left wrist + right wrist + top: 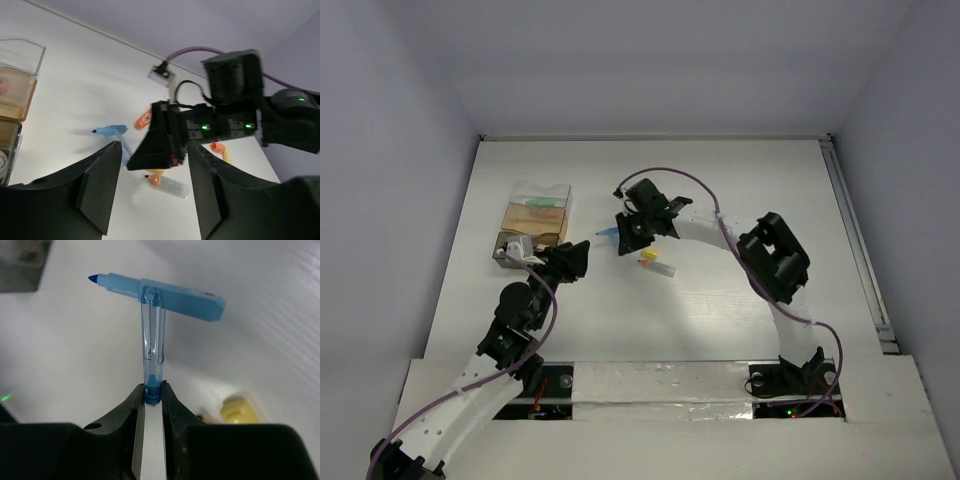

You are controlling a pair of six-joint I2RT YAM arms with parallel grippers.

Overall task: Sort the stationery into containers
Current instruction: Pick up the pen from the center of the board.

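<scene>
R gripper [152, 394] jaws clamped on the end of a clear blue cap [152, 345], mid-table [720, 310]. Cap's far end crosses the blue highlighter [170, 294] in a T; can't tell if they're touching. Yellow piece [239, 410] nearby. L gripper [155, 149] jaws apart, nothing between, near the container box [542, 188] at its near-right corner. Orange pieces [143, 120] loose by R gripper.

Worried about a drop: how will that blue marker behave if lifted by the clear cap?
Probably light and stiff. The right claw pinches the clear cap at its end, so the blue marker crossing the far end may swing or slip off.
</scene>
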